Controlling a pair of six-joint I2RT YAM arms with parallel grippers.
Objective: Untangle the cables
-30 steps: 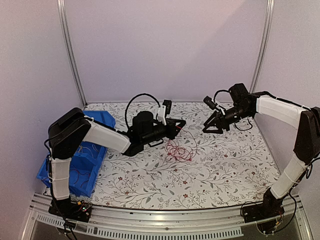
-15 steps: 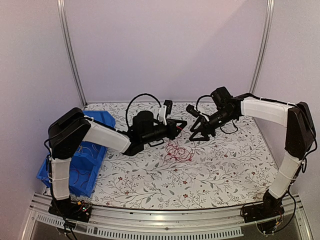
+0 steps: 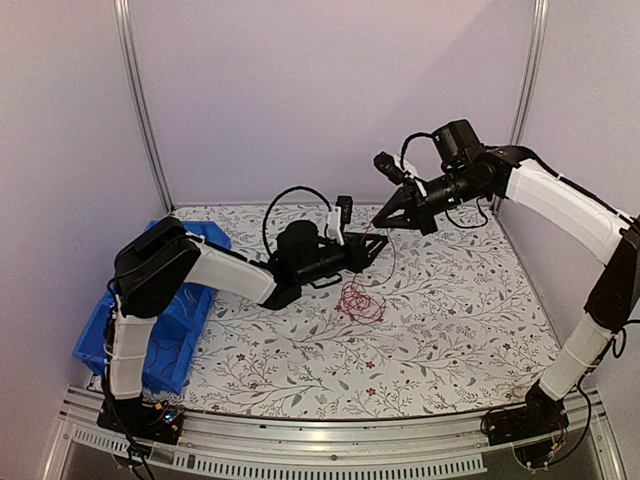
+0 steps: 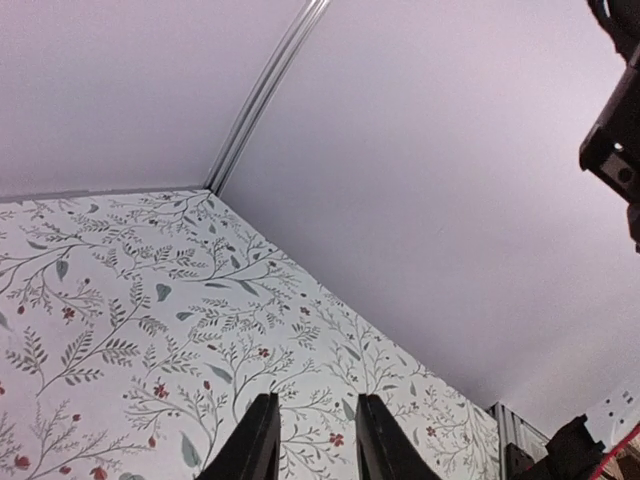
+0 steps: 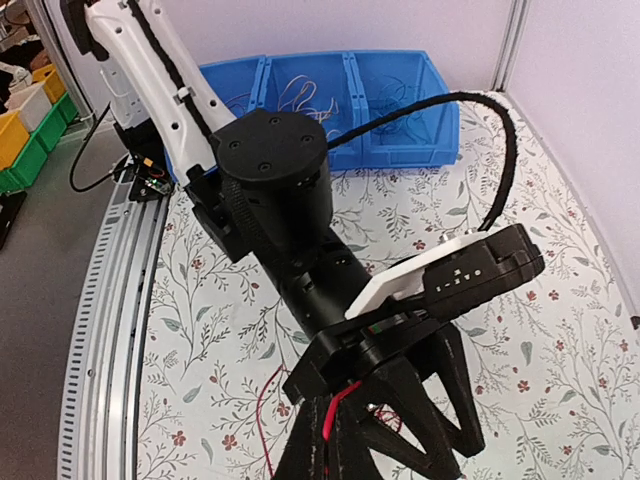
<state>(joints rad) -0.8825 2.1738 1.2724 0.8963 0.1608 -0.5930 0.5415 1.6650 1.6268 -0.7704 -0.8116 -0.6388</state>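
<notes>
top external: high behind both bases, looking down over the whole surface [image 3: 450, 330].
left wrist: low, past its own fingers [image 4: 256, 448], facing the far corner.
right wrist: raised, looking down on the left arm [image 5: 272, 160].
shared: the surface.

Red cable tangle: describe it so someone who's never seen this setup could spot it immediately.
On the floral-patterned table, look mid-table, just nearside of the left fingers. The red cable tangle lies there: a loose scribble of thin wire, one strand running up to the right fingers. Unlike the wires in the blue bin, it lies on the bare cloth.
</notes>
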